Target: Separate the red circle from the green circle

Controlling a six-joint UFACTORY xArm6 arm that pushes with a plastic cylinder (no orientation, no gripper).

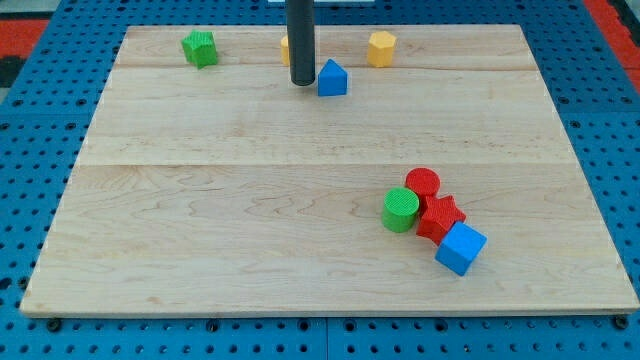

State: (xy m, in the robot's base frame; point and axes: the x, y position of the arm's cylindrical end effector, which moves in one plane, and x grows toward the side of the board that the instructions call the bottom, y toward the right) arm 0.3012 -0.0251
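The red circle (pixel 423 183) and the green circle (pixel 400 209) touch each other at the view's lower right of the wooden board. A red star-shaped block (pixel 440 217) presses against both, and a blue cube (pixel 460 247) touches that one below. My tip (pixel 302 81) rests on the board near the view's top centre, far from the circles, just left of a blue pointed block (pixel 332 78).
A green block (pixel 200 48) sits at the view's top left. A yellow block (pixel 381 48) sits at the top, right of my rod. Another yellow block (pixel 285 49) is mostly hidden behind the rod. The board (pixel 200 220) lies on a blue pegboard.
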